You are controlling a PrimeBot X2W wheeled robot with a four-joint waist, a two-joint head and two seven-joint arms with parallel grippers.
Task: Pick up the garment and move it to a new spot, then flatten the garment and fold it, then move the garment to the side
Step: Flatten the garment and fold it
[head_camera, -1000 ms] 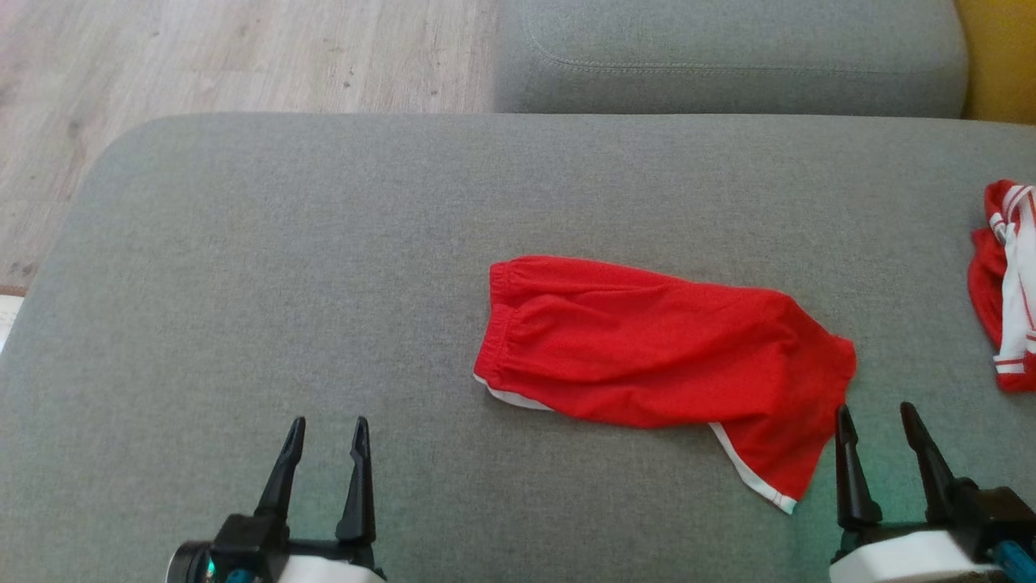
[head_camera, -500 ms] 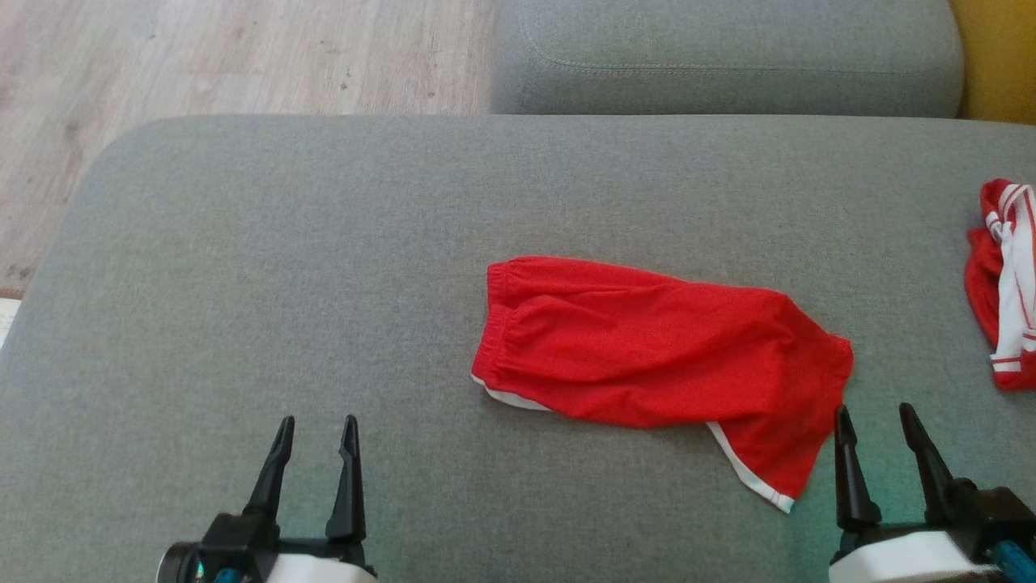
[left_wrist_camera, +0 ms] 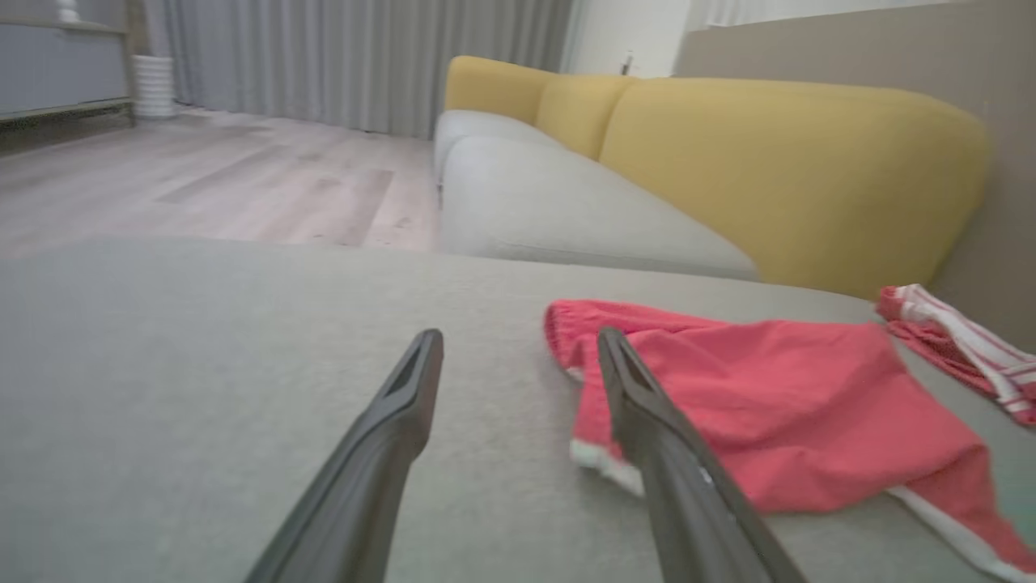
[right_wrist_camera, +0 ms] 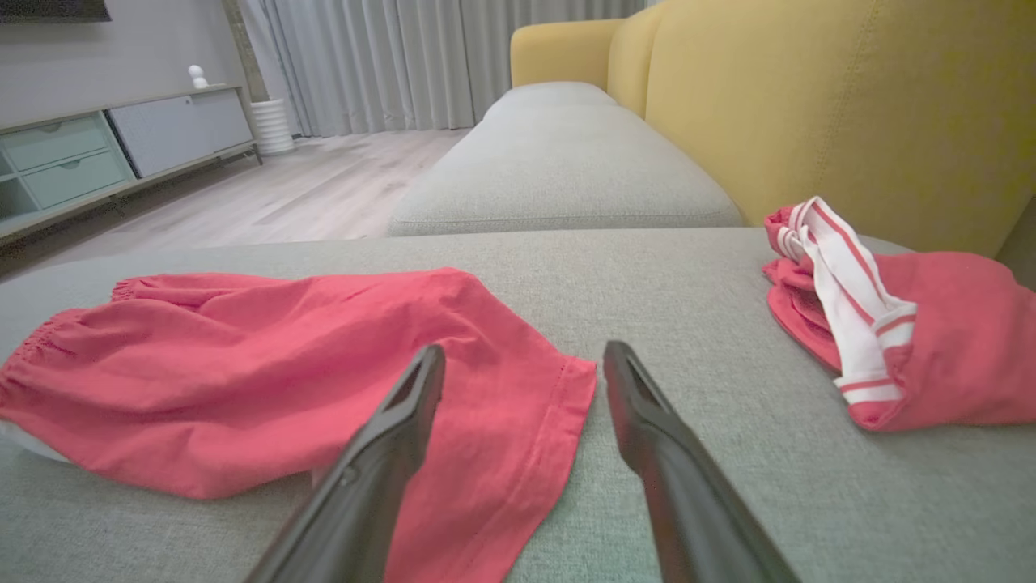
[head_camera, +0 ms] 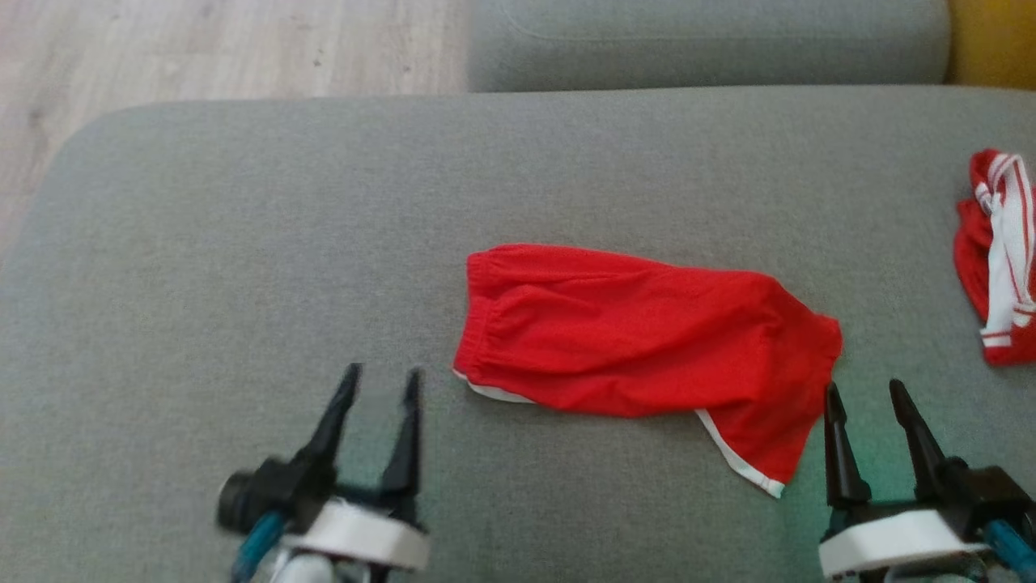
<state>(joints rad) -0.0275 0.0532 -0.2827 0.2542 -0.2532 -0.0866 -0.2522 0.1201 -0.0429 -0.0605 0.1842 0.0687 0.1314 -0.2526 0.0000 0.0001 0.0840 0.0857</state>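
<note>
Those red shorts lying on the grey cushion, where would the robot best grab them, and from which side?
Probably by the two ends. The red shorts lie lengthwise across the cushion, so the open left gripper could pinch the gathered waistband from the near left, and the open right gripper the leg hem just ahead of it. Both edges lie free.

From the head we look steeply down on the grey seat cushion [head_camera: 243, 243], wooden floor [head_camera: 202, 40] at 11 o'clock. Our left wrist camera sits low, close over that cushion, looking along it with the yellow backrest [left_wrist_camera: 793, 162] at 2 o'clock. Our right wrist camera, equally low, faces the same way. All three views share the red shorts [head_camera: 639, 332] and the striped garment [head_camera: 999, 259] beyond them.
</note>
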